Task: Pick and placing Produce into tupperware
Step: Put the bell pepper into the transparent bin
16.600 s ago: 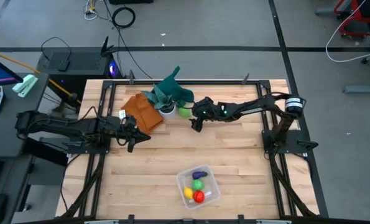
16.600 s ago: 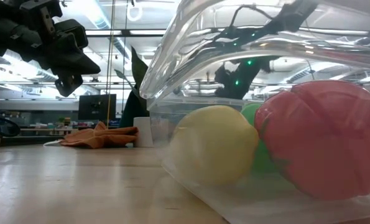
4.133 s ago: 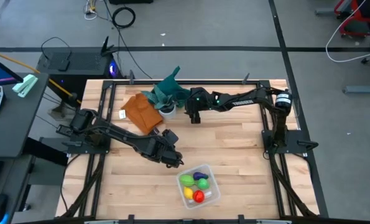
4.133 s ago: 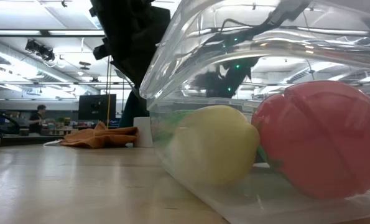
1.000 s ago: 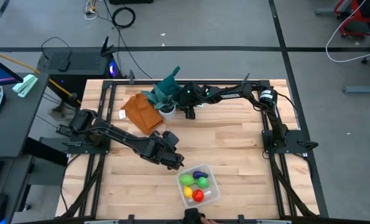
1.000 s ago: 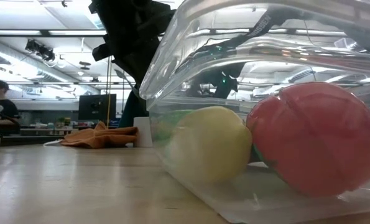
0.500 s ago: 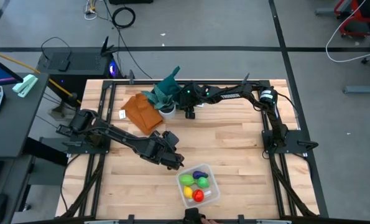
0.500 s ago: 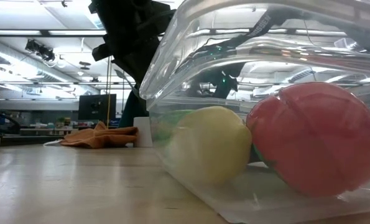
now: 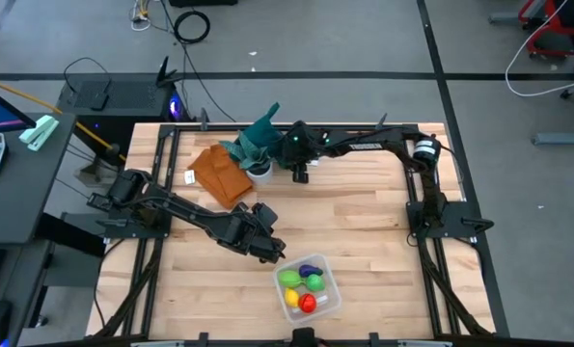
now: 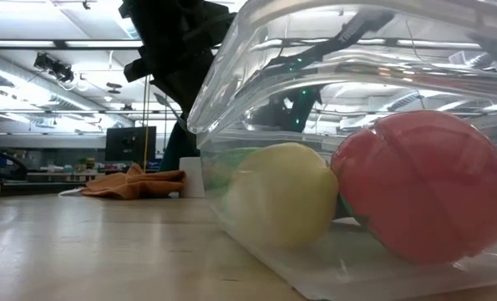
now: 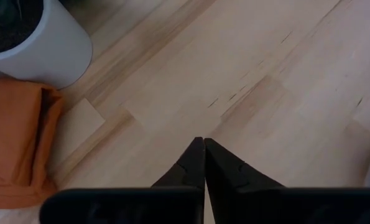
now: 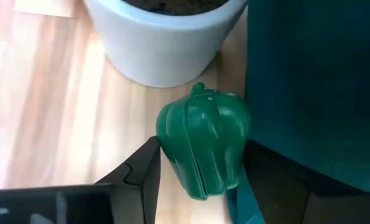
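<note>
Inside, the clear rounded-square tupperware [image 9: 308,287] holds yellow, red, purple and green produce [image 9: 303,287]. Right gripper [image 12: 200,171] grasps a ribbed green pepper [image 12: 203,149] beside the white pot [image 12: 163,34]; left gripper [image 11: 204,149] sits clenched, empty.

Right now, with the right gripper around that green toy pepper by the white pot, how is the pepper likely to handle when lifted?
The green toy pepper looks like smooth, rigid plastic, so it should keep its shape between the right gripper fingers. Its glossy, lobed sides could let it slip or twist. It seems small and probably light. Its rounded body may roll if dropped beside the white pot.
</note>
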Robot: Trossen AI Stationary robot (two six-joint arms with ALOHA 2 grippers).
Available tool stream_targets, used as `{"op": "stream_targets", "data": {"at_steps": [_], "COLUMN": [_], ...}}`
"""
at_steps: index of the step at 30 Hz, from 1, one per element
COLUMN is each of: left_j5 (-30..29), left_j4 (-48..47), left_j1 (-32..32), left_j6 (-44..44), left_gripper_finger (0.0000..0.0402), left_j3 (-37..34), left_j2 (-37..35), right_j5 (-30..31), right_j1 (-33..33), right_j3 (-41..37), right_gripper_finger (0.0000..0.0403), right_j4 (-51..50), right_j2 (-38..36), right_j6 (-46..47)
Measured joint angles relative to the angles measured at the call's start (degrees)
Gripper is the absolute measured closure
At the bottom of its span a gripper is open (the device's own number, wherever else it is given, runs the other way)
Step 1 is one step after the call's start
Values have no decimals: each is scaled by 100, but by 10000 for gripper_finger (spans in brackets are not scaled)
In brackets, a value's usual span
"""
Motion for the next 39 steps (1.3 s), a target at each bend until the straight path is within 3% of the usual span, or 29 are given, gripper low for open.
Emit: {"op": "stream_targets", "data": {"at_steps": [7, 17, 23, 31, 39], "left_j5": [-7, -17, -15, 4, 11], "left_j4": [4, 26, 202, 264, 260], "left_j1": [0, 0, 0, -29, -244], "left_j6": [26, 28, 28, 24, 31], "left_gripper_finger": [372, 396, 386, 383, 394], "left_j3": [0, 0, 0, 0, 0], "left_j2": [0, 0, 0, 0, 0], "right_j5": [-146, -455, -828, -1712, -1974], "right_j1": [0, 31, 188, 717, 1681], "right_j3": [2, 2, 6, 9, 11], "right_gripper_finger": [236, 238, 238, 238, 238], "right_j4": [-771, -2098, -2790, -3700, -4167], "right_j2": [-331, -856, -1385, -2175, -2820], "right_j6": [129, 444, 678, 1033, 1809]}}
